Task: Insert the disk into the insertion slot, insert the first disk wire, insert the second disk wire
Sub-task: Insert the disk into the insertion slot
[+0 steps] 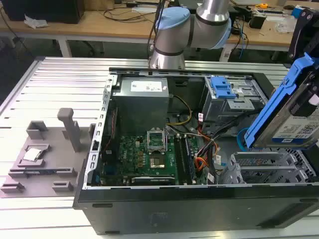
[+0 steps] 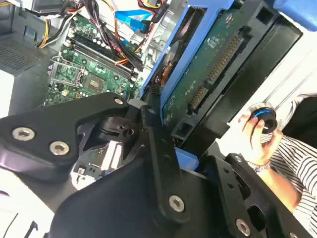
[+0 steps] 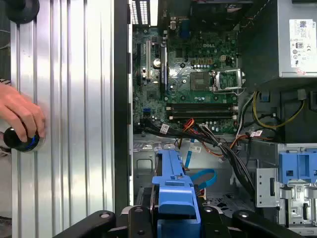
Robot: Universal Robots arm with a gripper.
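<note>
The arm (image 1: 197,25) bends at its silver-and-blue joints in the upper middle of the exterior view. In the first wrist view, the black gripper (image 3: 173,220) clamps the tilted disk (image 3: 171,191).

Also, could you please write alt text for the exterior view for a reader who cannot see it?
The gripper holds the disk, tilted in its blue caddy, above the insertion slot at the exterior view's right end of an open computer case. A green motherboard lies inside, and a grey fixture plate sits on the table at the view's left.
</note>
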